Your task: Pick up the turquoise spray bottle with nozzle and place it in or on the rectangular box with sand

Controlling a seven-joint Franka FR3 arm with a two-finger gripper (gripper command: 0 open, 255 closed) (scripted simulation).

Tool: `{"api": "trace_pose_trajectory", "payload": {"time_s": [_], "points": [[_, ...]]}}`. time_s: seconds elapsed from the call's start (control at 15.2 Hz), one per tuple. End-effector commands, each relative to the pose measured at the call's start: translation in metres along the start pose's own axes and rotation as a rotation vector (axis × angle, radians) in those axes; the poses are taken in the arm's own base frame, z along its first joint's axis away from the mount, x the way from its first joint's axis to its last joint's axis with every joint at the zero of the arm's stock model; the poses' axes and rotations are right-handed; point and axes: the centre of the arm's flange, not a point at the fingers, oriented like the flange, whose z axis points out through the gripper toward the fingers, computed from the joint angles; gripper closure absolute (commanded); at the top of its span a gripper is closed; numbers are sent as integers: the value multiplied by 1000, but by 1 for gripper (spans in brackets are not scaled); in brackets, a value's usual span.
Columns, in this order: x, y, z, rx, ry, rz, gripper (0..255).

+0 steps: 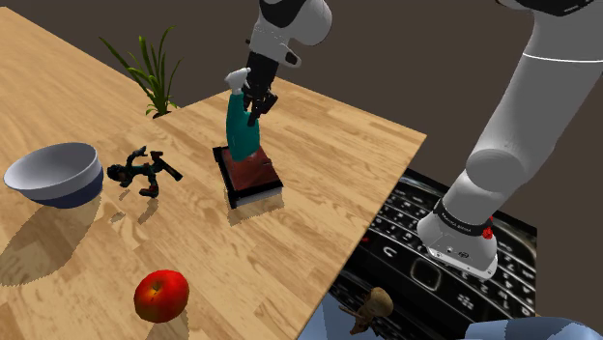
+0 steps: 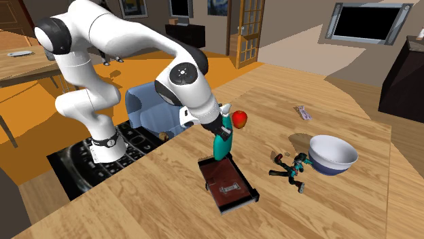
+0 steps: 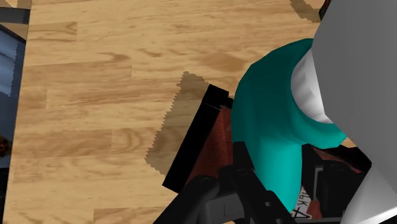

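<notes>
The turquoise spray bottle [image 1: 242, 130] with a white nozzle [image 1: 236, 77] stands tilted over the far end of the rectangular box [image 1: 253, 182]. The box is black-rimmed with a reddish-brown inside. My gripper [image 1: 259, 99] is shut on the bottle's upper body, just under the nozzle. In the second exterior view the bottle [image 2: 221, 144] hangs from the gripper [image 2: 223, 130] above the box's [image 2: 229, 185] end nearest the arm. The wrist view has the bottle [image 3: 270, 121] clasped between the fingers [image 3: 245, 178], with the box's rim [image 3: 194, 143] below. Whether the bottle's base touches the box I cannot tell.
On the wooden table, a white-and-blue bowl [image 1: 53, 174] and a dark figurine [image 1: 143, 174] lie toward the shoulder view's left. A red apple [image 1: 160, 295] sits near the front. A plant [image 1: 155, 72] stands past the far edge. The arm's base stands on a keypad-patterned stand [image 1: 425, 251].
</notes>
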Motion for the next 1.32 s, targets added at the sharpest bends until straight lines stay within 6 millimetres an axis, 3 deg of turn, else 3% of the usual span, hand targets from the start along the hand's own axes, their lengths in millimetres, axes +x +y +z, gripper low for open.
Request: {"api": "trace_pose_trajectory", "payload": {"time_s": [0.0,0.13,0.92,1.25], "points": [[19,-21,-7,0,1,-1,255],[33,-38,-15,0,1,-1,255],[65,-38,41,0,1,-1,255],[65,-38,41,0,1,-1,255]]}}
